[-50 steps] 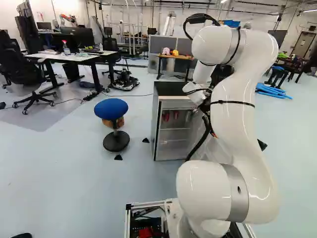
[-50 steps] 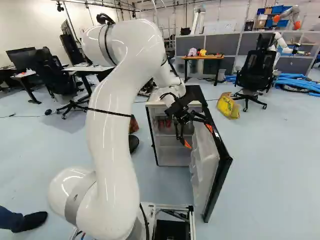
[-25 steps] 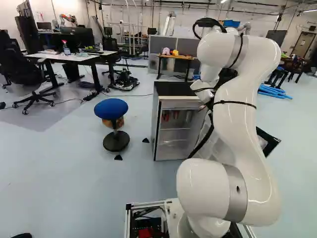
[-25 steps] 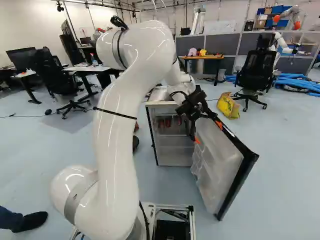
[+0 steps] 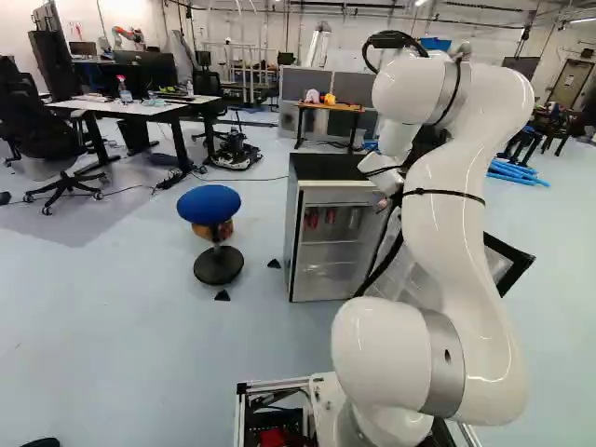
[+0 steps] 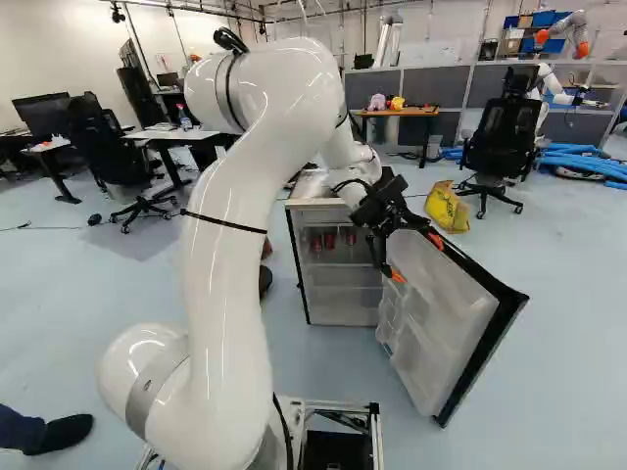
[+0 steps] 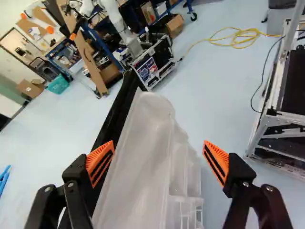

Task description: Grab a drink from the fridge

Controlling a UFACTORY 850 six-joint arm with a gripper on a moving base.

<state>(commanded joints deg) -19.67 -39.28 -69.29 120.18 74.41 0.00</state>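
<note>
- Your right base view is showing red cans [image 6: 329,241] inside the fridge [image 6: 343,305]; your wrist view is showing the door [image 7: 143,157] up close.
- Cans are sitting left of your gripper [image 6: 416,258], whose fingers are standing apart.

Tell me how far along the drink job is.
Opened already: the fridge door stands wide open. In hand: nothing; the tool is open, with the door's edge and inner lining between its spread fingers. Left: the red drinks are inside the fridge, so the tool probably has to clear the door, reach in, grip one and bring it out.
</note>
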